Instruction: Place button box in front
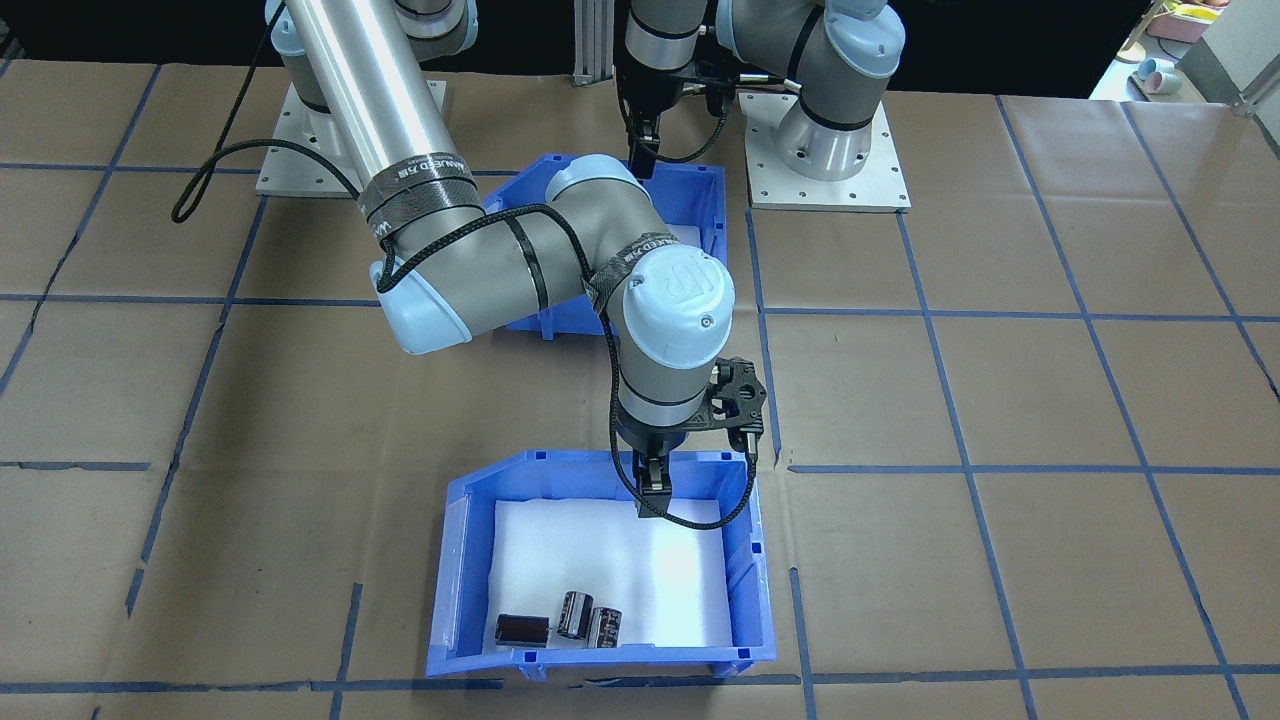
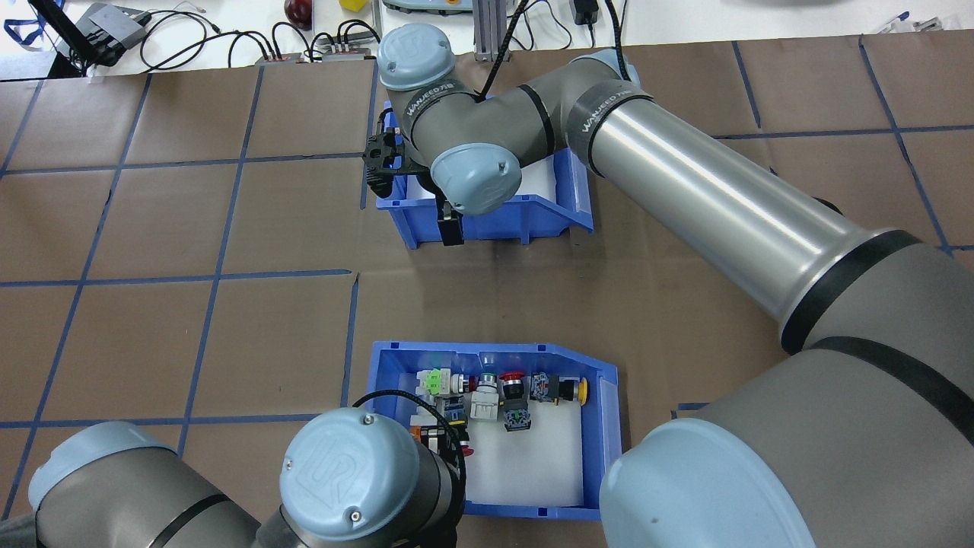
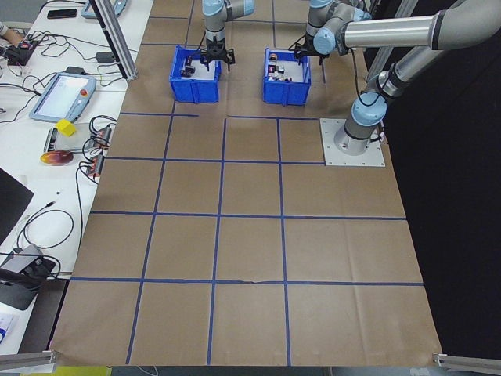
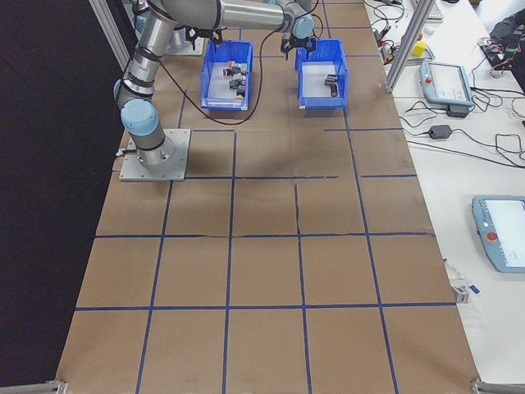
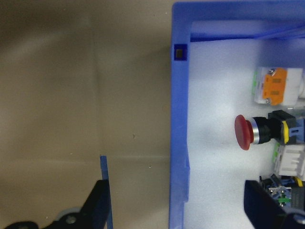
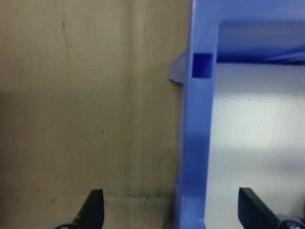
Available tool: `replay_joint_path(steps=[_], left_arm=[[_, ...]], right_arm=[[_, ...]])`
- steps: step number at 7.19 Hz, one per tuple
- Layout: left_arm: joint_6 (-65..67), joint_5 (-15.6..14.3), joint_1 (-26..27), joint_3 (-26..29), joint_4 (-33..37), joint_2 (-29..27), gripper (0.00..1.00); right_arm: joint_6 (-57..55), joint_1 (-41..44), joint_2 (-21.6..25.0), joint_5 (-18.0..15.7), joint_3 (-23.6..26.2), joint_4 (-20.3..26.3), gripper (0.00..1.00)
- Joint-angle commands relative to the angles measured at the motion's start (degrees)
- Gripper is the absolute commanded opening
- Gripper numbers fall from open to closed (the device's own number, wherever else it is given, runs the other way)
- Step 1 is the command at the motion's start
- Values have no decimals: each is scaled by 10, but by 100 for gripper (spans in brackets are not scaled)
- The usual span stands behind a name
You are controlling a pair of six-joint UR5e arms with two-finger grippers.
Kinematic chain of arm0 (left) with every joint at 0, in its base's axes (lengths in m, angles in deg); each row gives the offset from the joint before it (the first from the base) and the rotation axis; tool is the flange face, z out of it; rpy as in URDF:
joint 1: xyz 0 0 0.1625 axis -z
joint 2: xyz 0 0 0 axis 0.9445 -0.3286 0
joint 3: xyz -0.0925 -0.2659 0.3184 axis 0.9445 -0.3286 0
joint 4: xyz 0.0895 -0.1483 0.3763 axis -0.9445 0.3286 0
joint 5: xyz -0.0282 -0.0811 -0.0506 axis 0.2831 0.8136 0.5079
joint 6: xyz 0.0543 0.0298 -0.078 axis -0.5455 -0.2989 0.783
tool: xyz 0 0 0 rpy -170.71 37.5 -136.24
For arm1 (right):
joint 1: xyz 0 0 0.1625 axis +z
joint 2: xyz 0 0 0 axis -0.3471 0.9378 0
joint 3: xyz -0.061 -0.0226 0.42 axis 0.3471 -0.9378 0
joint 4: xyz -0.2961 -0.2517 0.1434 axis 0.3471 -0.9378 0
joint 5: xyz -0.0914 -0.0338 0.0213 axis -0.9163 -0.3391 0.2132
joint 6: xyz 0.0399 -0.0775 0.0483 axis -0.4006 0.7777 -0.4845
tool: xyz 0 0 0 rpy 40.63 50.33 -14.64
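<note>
Button box (image 2: 601, 426) sits on the robot's near side of the table, capacitor bin (image 1: 745, 560) on the far side. Left gripper (image 5: 178, 210) is spread wide, straddling the button box's side wall: one finger outside, one over the foam. Right gripper (image 6: 171, 210) straddles the capacitor bin's wall likewise, jaws apart; contact looks absent, but hard to confirm.

Button box (image 2: 601, 426) nearer robot than capacitor bin (image 2: 548, 217)

The button box (image 2: 601, 426) is blue with a white foam liner (image 2: 533, 464), holding a red mushroom-cap button (image 5: 244, 132), orange switch (image 5: 276, 87) and green (image 2: 434, 380) and yellow (image 2: 582, 390) buttons. The table (image 1: 1050, 400) is brown, gridded with blue tape.
</note>
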Motion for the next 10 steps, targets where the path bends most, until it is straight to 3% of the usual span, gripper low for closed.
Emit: replay_joint_path(steps=[1,2,4,5,7,9,10], left_arm=[[7,0,1,-27,-34,-3,99],[5,0,1,-27,-35,-14,98],[8,0,1,-26,-87,-52,91],[8,0,2,-31,-87,-53,78],[6,3,3,-39,-88,-51,26],[8,-2,3,-33,-91,-41,0],[7,-31,3,-23,-92,-23,0]], right_arm=[[2,-1,-1,-5,-5,0,37],[5,-1,-1,-20,-5,-8,20],[8,2,1,-50,-6,-20,11],[9,-2,7,-51,-9,-21,10],[16,-16,17,-53,-31,-21,10],[71,-87,40,-51,-37,-6,10],[122,-130,49,-51,-33,6,10]])
